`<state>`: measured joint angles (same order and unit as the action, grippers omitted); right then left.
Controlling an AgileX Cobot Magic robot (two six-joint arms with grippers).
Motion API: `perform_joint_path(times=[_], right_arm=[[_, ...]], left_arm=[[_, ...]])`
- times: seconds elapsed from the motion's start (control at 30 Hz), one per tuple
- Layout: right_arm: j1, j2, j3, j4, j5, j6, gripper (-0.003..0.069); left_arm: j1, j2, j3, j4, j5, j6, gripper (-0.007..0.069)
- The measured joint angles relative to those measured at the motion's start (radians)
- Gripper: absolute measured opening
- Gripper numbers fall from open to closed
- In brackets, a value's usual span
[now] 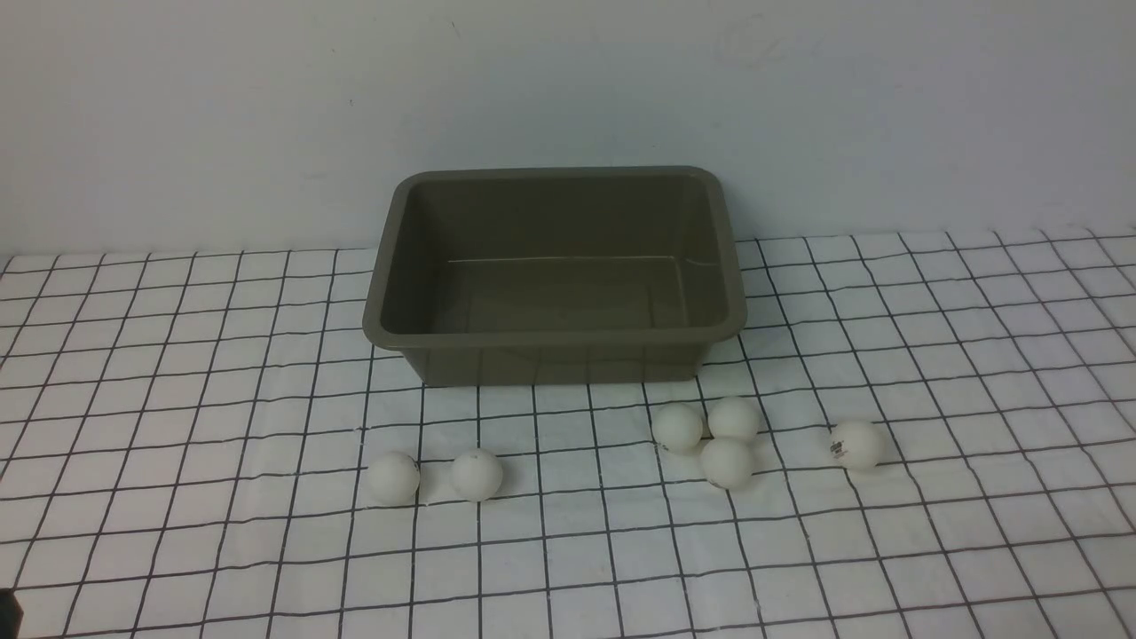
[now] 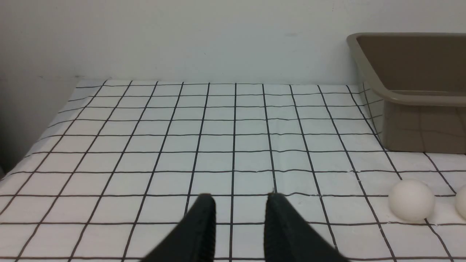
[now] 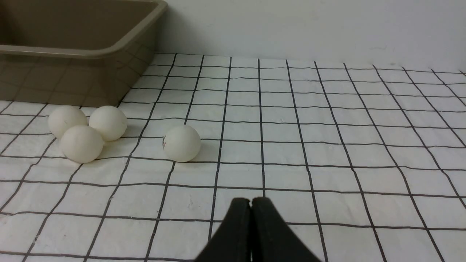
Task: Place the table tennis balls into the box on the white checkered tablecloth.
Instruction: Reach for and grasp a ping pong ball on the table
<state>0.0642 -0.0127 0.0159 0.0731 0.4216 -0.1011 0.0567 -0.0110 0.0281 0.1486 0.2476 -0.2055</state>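
Several white table tennis balls lie on the white checkered tablecloth point(image 1: 177, 399) in front of the olive-brown box point(image 1: 550, 340), which holds nothing. Two sit at front left point(image 1: 393, 477) point(image 1: 477, 474), a cluster of three at front right point(image 1: 727, 462), and one marked ball point(image 1: 856, 444) further right. My left gripper point(image 2: 240, 198) is open over bare cloth, with a ball point(image 2: 411, 200) off to its side and the box point(image 2: 375, 87) beyond. My right gripper point(image 3: 251, 201) is shut and empty, short of the marked ball point(image 3: 181, 143) and the cluster point(image 3: 81, 143). Neither gripper shows in the front view.
A pale wall runs close behind the box point(image 3: 80, 51). The cloth's left edge point(image 2: 54, 120) drops off beside the left arm. A small dark corner point(image 1: 7, 612) shows at the front view's lower left.
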Motion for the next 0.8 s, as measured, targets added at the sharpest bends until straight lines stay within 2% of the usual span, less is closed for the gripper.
perform_joint_path(times=[0.33, 0.43, 0.53, 0.63, 0.77, 0.8], right_arm=[[0.0, 0.0, 0.0, 0.001, -0.003, 0.0, -0.0018], [0.0, 0.0, 0.008, 0.032, -0.056, 0.007, -0.0018], [0.0, 0.0, 0.013, 0.173, -0.203, 0.052, -0.0018], [0.0, 0.0, 0.013, 0.259, -0.292, 0.085, -0.0018], [0.0, 0.0, 0.013, 0.524, -0.536, 0.129, -0.0018], [0.0, 0.0, 0.013, 0.524, -0.536, 0.129, -0.0018]], left_arm=[[0.0, 0.0, 0.0, 0.0, 0.0, 0.0, 0.0174], [0.0, 0.0, 0.0, 0.0, 0.0, 0.0, 0.0174], [0.0, 0.0, 0.0, 0.0, 0.0, 0.0, 0.0174], [0.0, 0.0, 0.0, 0.0, 0.0, 0.0, 0.0174], [0.0, 0.0, 0.0, 0.0, 0.0, 0.0, 0.0174], [0.0, 0.0, 0.0, 0.0, 0.0, 0.0, 0.0174]])
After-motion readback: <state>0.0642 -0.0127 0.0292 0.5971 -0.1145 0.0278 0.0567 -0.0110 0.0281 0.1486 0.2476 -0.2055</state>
